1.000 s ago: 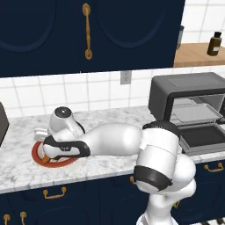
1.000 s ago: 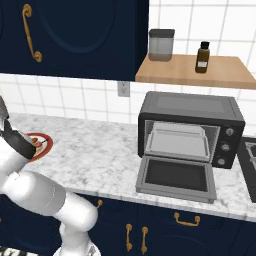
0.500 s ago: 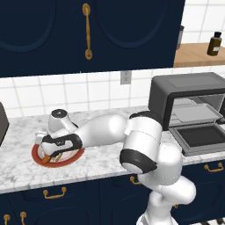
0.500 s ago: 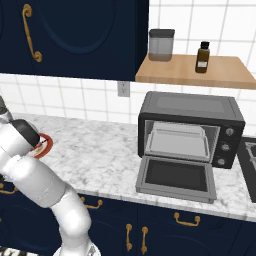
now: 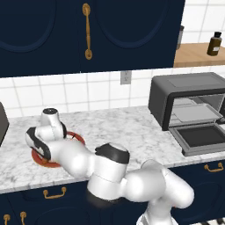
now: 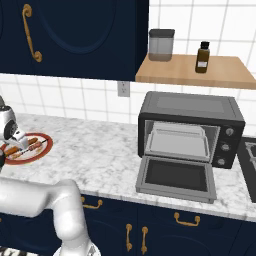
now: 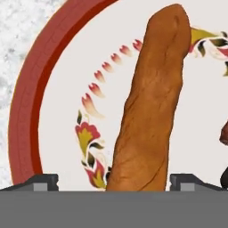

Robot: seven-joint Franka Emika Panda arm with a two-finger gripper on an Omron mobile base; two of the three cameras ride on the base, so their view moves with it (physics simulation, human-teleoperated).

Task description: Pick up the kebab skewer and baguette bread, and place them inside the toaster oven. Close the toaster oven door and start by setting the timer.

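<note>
Baguette bread (image 7: pixel 149 102) on red-rimmed plate (image 7: pixel 26 111) (skewer alongside), gripper (image 7: pixel 113 181) spread, astride it.

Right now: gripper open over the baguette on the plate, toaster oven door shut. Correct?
One thing is off: the toaster oven door is open, dropped flat onto the counter, as the right base view shows. The rest holds: in the hand view the gripper is open, its tips either side of the baguette bread lying on the red-rimmed plate.

wall: white tile (image 6: pixel 95 97) | cabinets (image 5: pixel 123 35): navy | counter (image 6: pixel 100 145): grey marble | shelf (image 6: pixel 195 75): wood
</note>
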